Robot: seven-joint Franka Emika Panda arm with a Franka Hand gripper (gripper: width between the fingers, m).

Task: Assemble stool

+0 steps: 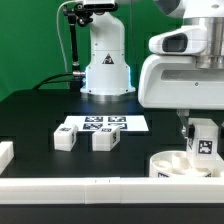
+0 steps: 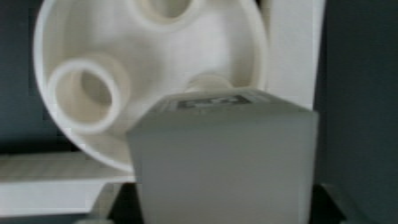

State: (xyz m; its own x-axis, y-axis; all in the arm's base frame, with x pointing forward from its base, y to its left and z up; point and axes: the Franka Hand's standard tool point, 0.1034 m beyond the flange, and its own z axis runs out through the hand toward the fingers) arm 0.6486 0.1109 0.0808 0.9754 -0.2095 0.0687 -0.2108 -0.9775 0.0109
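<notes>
My gripper point(image 1: 202, 126) is shut on a white stool leg point(image 1: 204, 143), which it holds upright with its tag facing out. The leg's lower end is right at the round white seat disc point(image 1: 178, 164), which lies at the front on the exterior view's right. Whether the leg touches the disc I cannot tell. In the wrist view the leg point(image 2: 222, 150) fills the middle between the dark fingers point(image 2: 119, 205) of the gripper point(image 2: 224, 212). Beyond it is the seat point(image 2: 151, 60), showing round sockets. Two more legs point(image 1: 66, 138) point(image 1: 104, 140) lie on the black table.
The marker board point(image 1: 100, 125) lies flat behind the two loose legs. White border bars run along the front edge point(image 1: 100, 188) and at the exterior view's left point(image 1: 5, 154). A border bar point(image 2: 294, 45) stands just past the seat in the wrist view. The arm's base point(image 1: 105, 65) is at the back.
</notes>
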